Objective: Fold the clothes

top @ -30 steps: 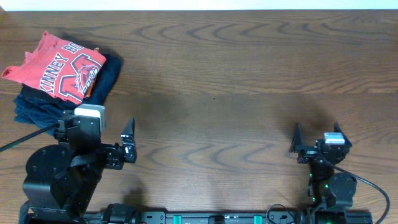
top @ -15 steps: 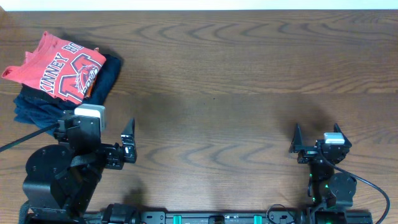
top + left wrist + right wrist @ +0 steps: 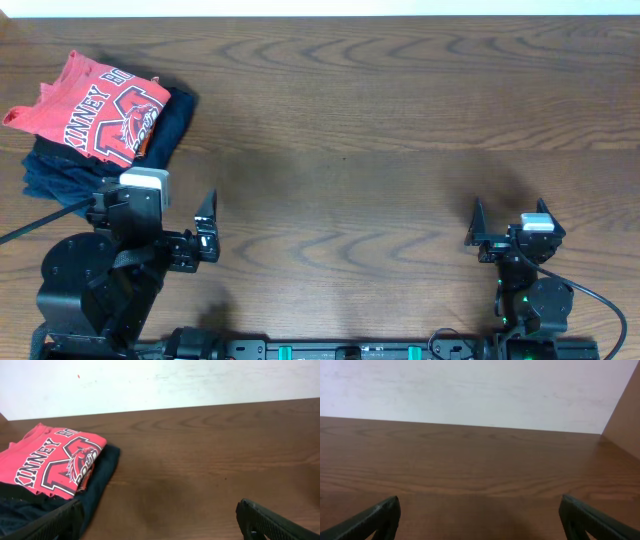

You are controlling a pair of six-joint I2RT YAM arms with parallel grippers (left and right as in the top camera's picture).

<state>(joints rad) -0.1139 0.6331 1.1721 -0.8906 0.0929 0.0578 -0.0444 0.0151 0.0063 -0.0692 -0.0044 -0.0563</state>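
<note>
The coral-red T-shirt (image 3: 98, 110) with white and dark lettering lies folded on top of a pile at the table's far left. It also shows in the left wrist view (image 3: 47, 460). My left gripper (image 3: 160, 215) is open and empty, just in front of the pile; its fingers show at the bottom of its wrist view (image 3: 160, 520). My right gripper (image 3: 510, 218) is open and empty near the front right, with only bare wood between its fingers (image 3: 480, 515).
A navy-blue folded garment (image 3: 165, 125) lies under the red shirt, with a darker garment (image 3: 45, 170) between them at the front. The wooden table (image 3: 380, 130) ends at a white wall (image 3: 470, 390) at the back.
</note>
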